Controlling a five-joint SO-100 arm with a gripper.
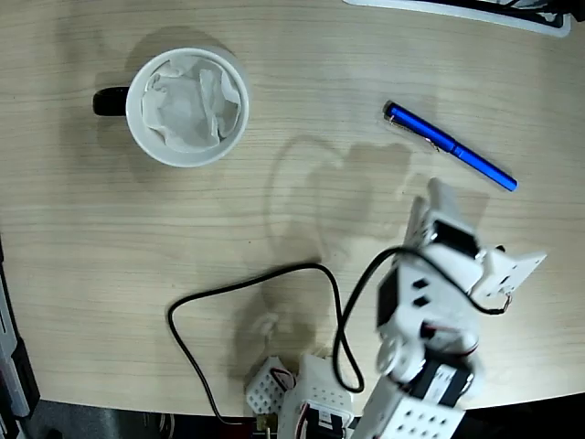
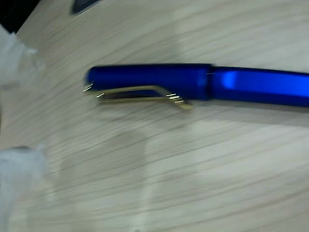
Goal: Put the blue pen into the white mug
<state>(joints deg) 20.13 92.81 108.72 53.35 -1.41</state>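
The blue pen (image 1: 450,146) lies flat and slanted on the wooden table at the upper right of the fixed view, its clip end toward the upper left. The white mug (image 1: 187,106) stands at the upper left, with a black handle on its left and crumpled tissue inside. My white gripper (image 1: 439,197) hovers just below the pen, not touching it. In the wrist view the pen (image 2: 193,83) fills the upper half, its metal clip facing down. Two blurred pale fingers (image 2: 14,63) show at the left edge, apart. The gripper (image 2: 36,101) is open and holds nothing.
A black cable (image 1: 247,288) loops across the table from the arm's base toward the lower left. A white-edged dark object (image 1: 475,9) lies along the top right edge. The table's front edge runs along the bottom beside the arm base (image 1: 311,402).
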